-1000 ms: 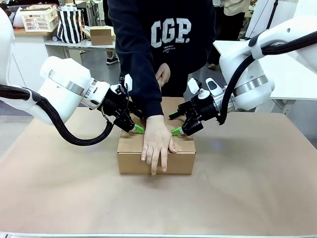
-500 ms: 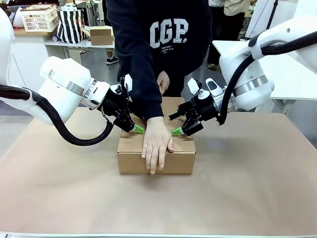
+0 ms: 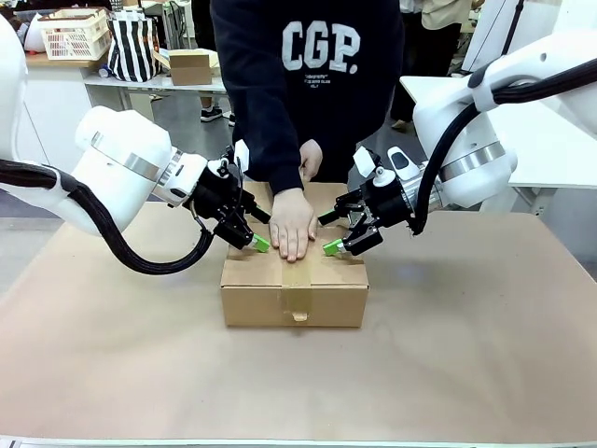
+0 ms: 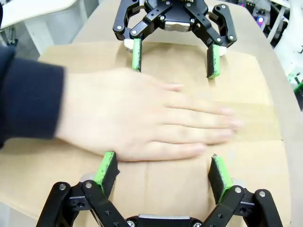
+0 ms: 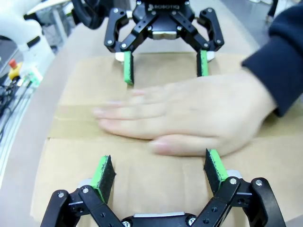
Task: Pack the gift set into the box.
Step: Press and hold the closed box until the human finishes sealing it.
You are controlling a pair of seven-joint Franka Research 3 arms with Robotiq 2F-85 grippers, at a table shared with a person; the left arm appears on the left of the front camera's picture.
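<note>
— What sort of place is shown?

— A robotics lab or test workspace is suggested. A table (image 3: pixel 485 355) covered in plain brown paper is flanked by two white robot arms, and a person in a dark sweatshirt (image 3: pixel 308 84) is stood at its far side.

— What is seen beyond the table?

— Behind it to the left, a white shelf or counter is loaded with a pale plastic basket (image 3: pixel 73 34), a black-and-white striped bag (image 3: pixel 132 47) and a small cardboard box (image 3: pixel 191 67). Behind it to the right, another white table (image 3: pixel 550 140) is placed. A grey floor is visible between them.
</note>
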